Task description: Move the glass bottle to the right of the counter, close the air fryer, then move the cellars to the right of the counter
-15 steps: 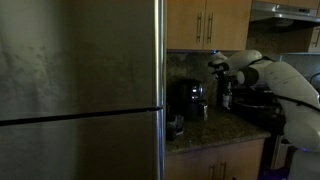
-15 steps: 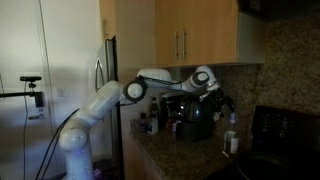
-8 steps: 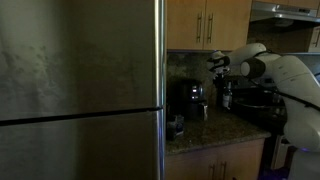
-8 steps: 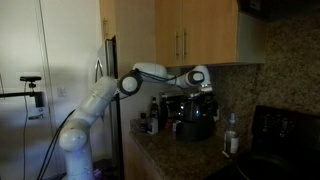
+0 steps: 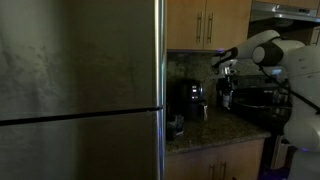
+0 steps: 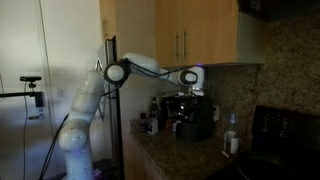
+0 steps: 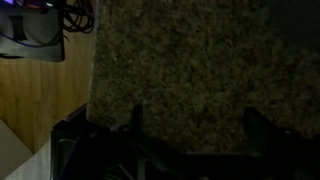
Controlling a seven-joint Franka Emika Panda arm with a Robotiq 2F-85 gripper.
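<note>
Withdrawing end effector [image 6: 192,90], jaws apart

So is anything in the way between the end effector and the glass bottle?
Nothing visible does. The open end effector hangs in the air higher than the glass bottle, which stands on the counter beside the air fryer; only empty space lies between them.

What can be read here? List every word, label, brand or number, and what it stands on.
No text can be read.
On the air fryer: any marking is too small and dark to read.
On the fridge door: no lettering shows.
On the counter in the wrist view: no writing.
</note>
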